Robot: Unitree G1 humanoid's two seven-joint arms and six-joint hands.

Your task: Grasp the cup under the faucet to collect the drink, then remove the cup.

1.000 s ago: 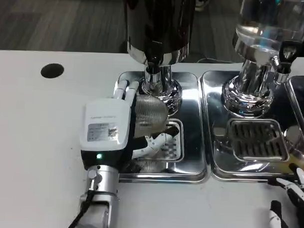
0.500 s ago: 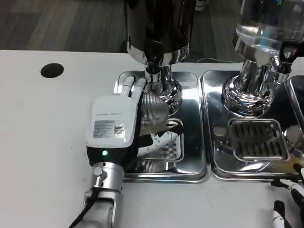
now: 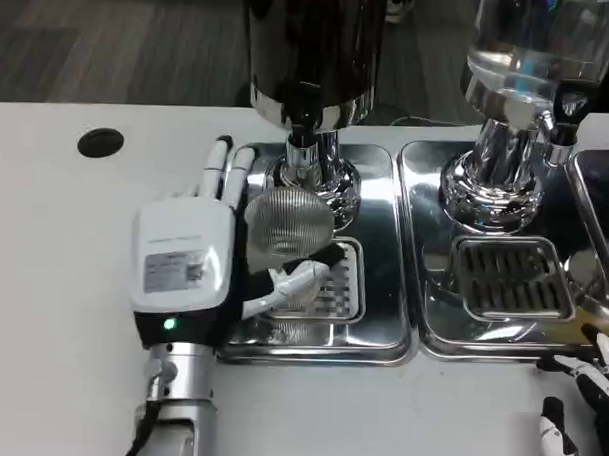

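Observation:
A ribbed clear cup [image 3: 288, 222] stands on the steel drip tray [image 3: 376, 321], just below the faucet [image 3: 302, 138] of the dark dispenser. My left hand [image 3: 183, 259] sits to the cup's left, with its white back facing up. Its fingers [image 3: 226, 170] stretch straight along the cup's left side, and its thumb [image 3: 295, 283] lies across the grate in front of the cup's base. The fingers are not wrapped round the cup. My right hand [image 3: 583, 418] rests at the table's bottom right corner, fingers apart and holding nothing.
A second dispenser [image 3: 520, 65] with a clear tank stands on its own steel tray [image 3: 432, 293] to the right. A black round hole [image 3: 99, 142] is in the white table at the left. Bare table lies in front of the trays.
My left hand has slid left and a little toward me, uncovering most of the cup, while the cup stays under the faucet. The camera has shifted slightly. The right hand has barely moved.

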